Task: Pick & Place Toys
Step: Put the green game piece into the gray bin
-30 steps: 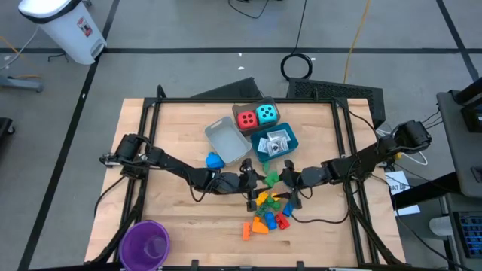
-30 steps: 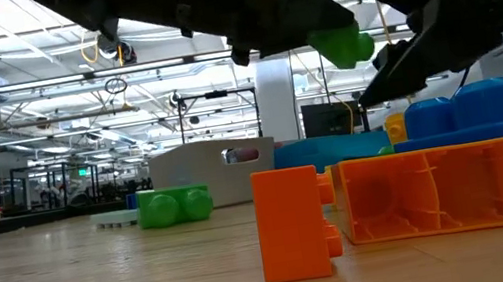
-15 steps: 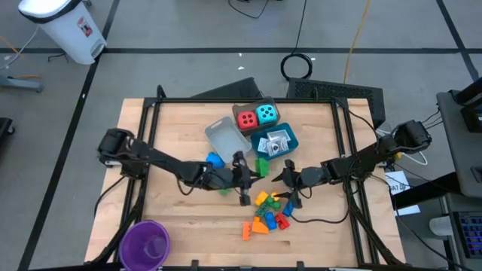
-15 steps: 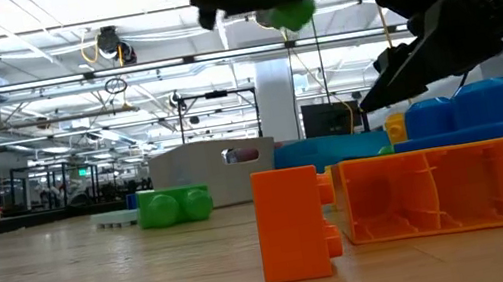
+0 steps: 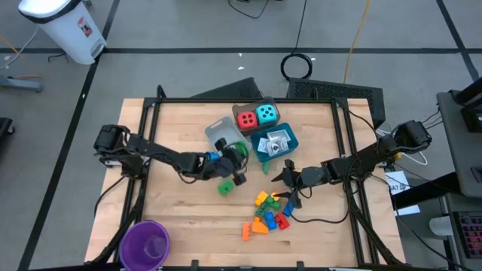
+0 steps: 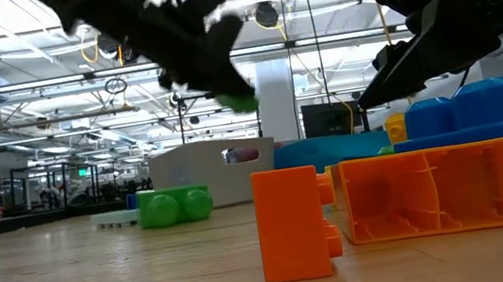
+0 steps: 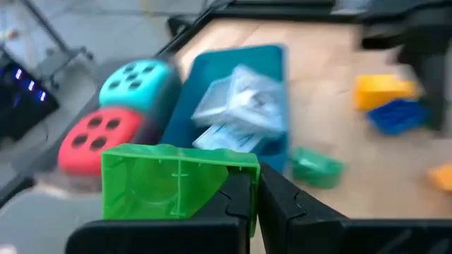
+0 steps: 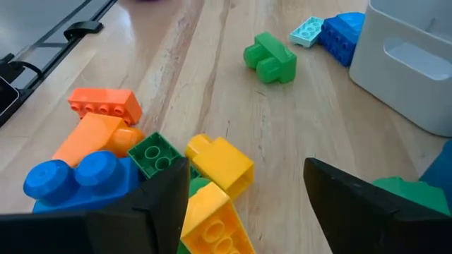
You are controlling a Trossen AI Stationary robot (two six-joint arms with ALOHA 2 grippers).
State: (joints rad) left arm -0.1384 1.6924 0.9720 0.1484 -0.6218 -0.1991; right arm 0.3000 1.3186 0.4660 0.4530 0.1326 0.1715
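Note:
My left gripper (image 5: 236, 153) is shut on a light green hollow brick (image 7: 169, 180), in the air by the grey tray (image 5: 226, 138); it also shows in the low view (image 6: 240, 100). My right gripper (image 5: 285, 176) is open and empty, low above the brick pile (image 5: 267, 212), its fingers wide apart over yellow (image 8: 220, 162) and green (image 8: 155, 156) bricks. Another green brick (image 5: 224, 186) lies on the table. The red die (image 5: 246, 119) and cyan die (image 5: 266, 114) sit in a tray at the back. White packets (image 7: 244, 106) lie in the blue tray (image 5: 286, 141). My left gripper pinches one side wall (image 7: 248, 185) of the green brick at its open end, between the two fingers; one finger (image 7: 236, 204) seems to stand inside the hollow and one outside. The brick is lifted clear of the table, its hollow side facing the wrist camera.
A blue brick (image 5: 215, 159) and a small cyan plate (image 8: 307, 29) lie by the grey tray. A dark green piece (image 5: 264, 167) lies beside the blue tray. A purple cup (image 5: 144, 242) stands at the near left. Bare wood lies left of the arms.
My left gripper has shut on the green brick and carried it from beside the pile, toward the table's far edge and left, to the grey tray.

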